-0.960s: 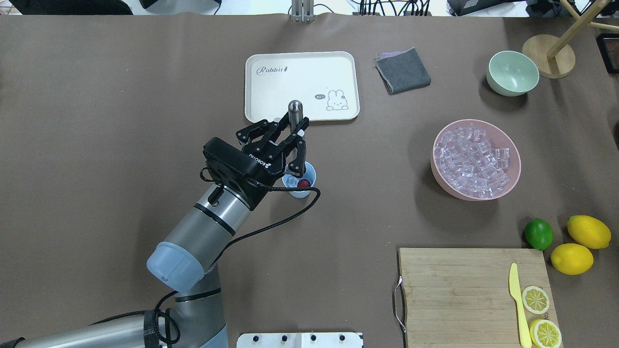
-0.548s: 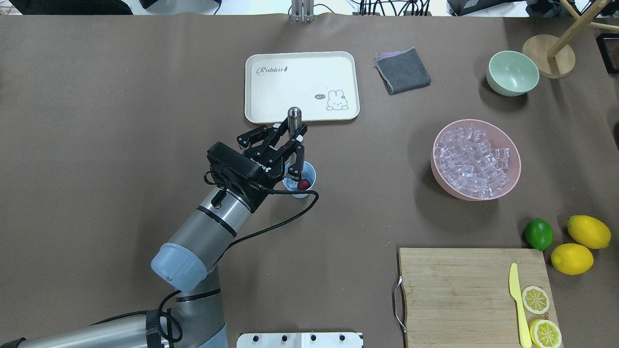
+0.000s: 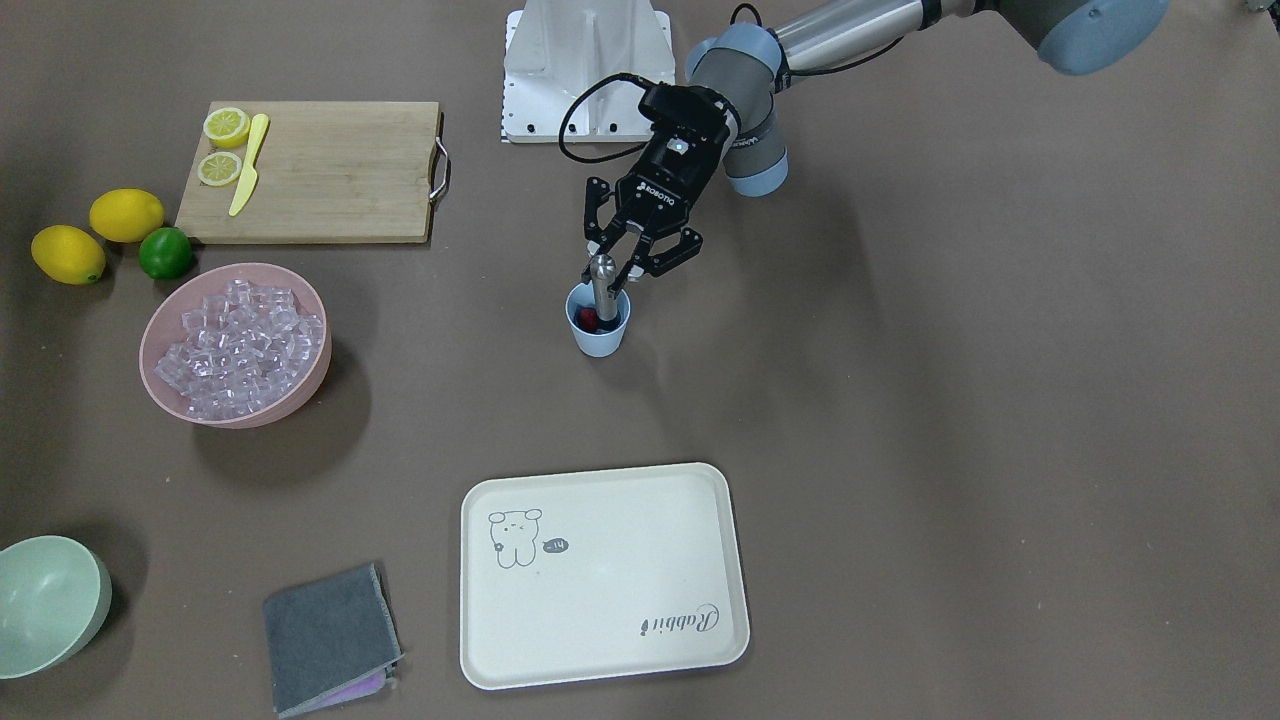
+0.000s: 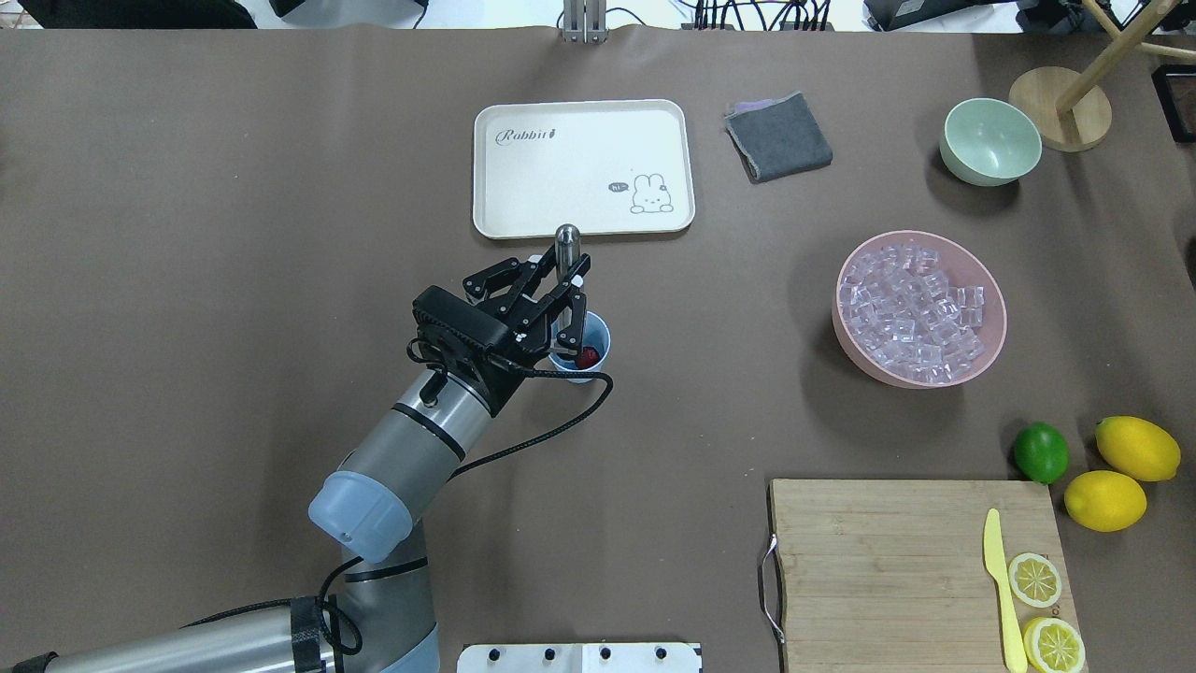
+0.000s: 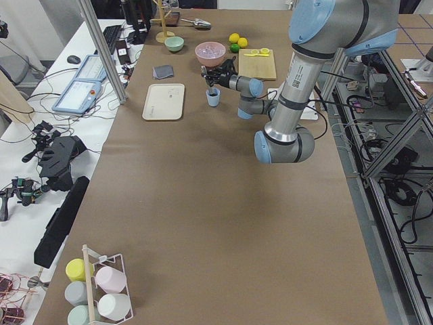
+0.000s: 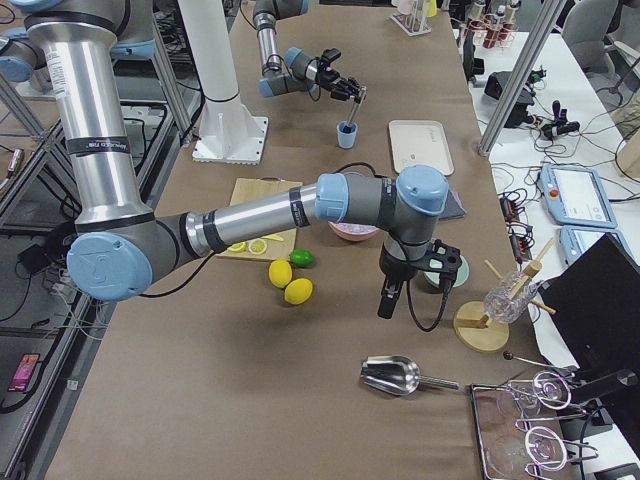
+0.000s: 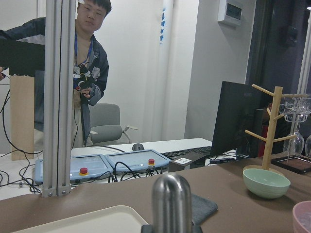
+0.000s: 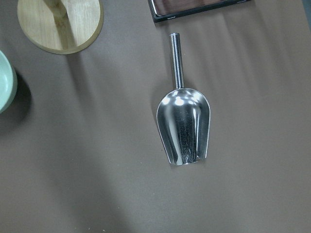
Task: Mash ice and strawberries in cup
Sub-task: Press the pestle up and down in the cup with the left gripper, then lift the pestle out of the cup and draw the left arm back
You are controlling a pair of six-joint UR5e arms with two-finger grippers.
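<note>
Muddler (image 4: 566, 241) stands in cup (image 3: 598, 340), clamped by left gripper (image 3: 611, 268); right gripper (image 6: 386, 303) open

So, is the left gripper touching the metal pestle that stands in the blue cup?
Touching. The exterior front-facing view shows the left gripper shut on the metal pestle just above the cup.

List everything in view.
cup: 1, blue, centre
strawberry: 1, red, in cup
ice: many, clear, in pink bowl
muddler: 1, steel, in cup
pink bowl: 1, right of cup
green bowl: 1, far right
tray: 1, cream, beyond cup
cloth: 1, grey, beside tray
board: 1, wood, near right
knife: 1, yellow, on board
slices: 2, yellow, on board
lemons: 2, yellow, beside board
lime: 1, green, by lemons
scoop: 1, steel, right end
stand: 1, wood, far right
left hand: 1, black, gripping muddler
right hand: 1, black, right end
</note>
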